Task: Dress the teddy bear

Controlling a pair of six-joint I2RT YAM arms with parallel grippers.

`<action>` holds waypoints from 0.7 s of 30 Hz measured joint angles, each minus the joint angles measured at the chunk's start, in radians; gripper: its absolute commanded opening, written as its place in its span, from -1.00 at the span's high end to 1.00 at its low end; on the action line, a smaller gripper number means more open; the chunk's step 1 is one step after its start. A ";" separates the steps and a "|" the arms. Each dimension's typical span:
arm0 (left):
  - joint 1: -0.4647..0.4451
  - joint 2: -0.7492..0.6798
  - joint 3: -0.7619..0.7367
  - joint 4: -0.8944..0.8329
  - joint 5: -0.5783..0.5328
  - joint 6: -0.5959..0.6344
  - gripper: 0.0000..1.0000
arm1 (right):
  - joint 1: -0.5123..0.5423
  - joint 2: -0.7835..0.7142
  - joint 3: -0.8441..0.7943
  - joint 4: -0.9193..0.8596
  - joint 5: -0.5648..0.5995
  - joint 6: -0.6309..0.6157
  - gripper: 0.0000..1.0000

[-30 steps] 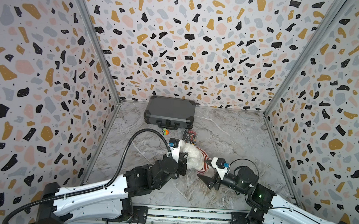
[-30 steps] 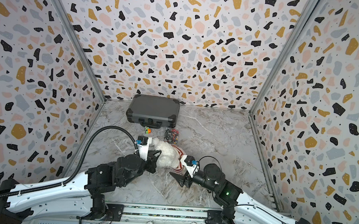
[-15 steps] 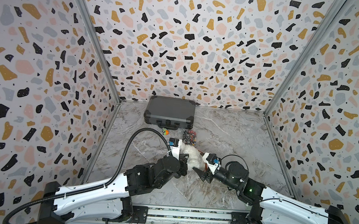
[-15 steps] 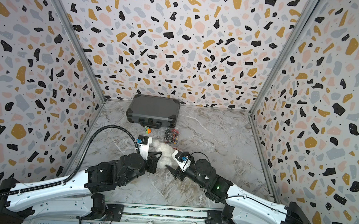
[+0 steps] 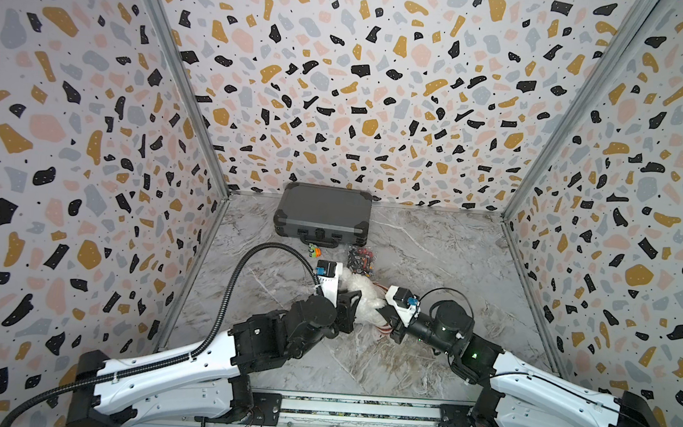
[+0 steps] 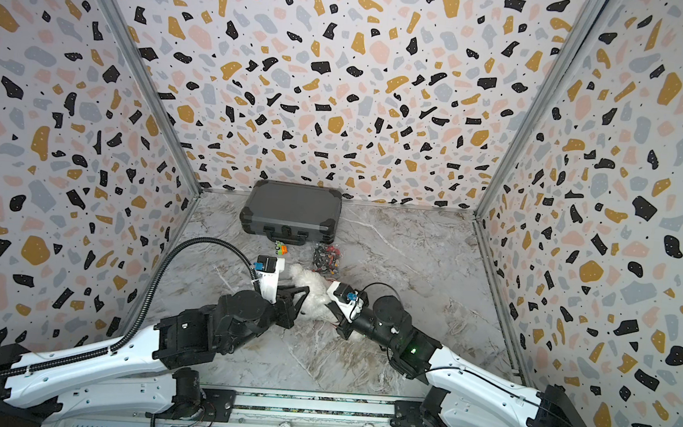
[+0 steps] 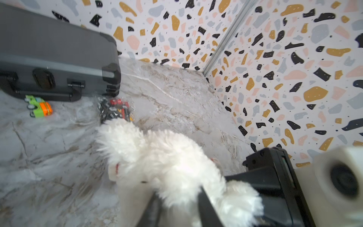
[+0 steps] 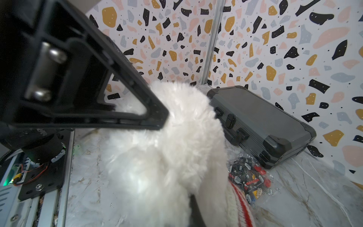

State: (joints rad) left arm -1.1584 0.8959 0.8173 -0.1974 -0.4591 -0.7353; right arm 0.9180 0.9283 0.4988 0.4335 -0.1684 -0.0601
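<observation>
Held up in the air between both arms, the teddy bear (image 5: 360, 295) looks light, limp and fluffy, so it may slip; its torso is probably the firmest hold. The left pincer (image 7: 177, 191) stands parted around fur. The right pincer (image 5: 383, 311) is clenched beside a striped knit (image 8: 239, 206), though what it pinches cannot be told.

Overhead pair; wrist-cams near teddy bear (image 5: 362, 293)

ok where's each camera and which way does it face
both top views: high over the base, looking down toward the back wall; left arm and right arm show
left wrist: on left arm, facing white fluffy teddy bear; left end effector shows
right wrist: on right arm, facing the bear's other side; left end effector shows
shared: bear, grey hard case
</observation>
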 measured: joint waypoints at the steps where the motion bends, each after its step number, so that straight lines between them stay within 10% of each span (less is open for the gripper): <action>1: 0.011 -0.025 -0.011 0.012 0.020 0.012 -0.07 | -0.031 -0.013 0.000 -0.005 -0.048 0.000 1.00; 8: 0.048 -0.128 -0.047 0.108 0.163 0.089 -0.40 | -0.180 -0.032 0.052 -0.039 -0.350 0.037 1.00; 21: 0.050 -0.300 -0.080 0.238 0.262 0.205 -0.43 | -0.378 -0.033 0.108 0.093 -0.834 0.270 1.00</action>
State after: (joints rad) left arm -1.1088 0.5961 0.7368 0.0406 -0.1974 -0.5304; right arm 0.5404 0.8955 0.6071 0.5270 -1.0023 0.2104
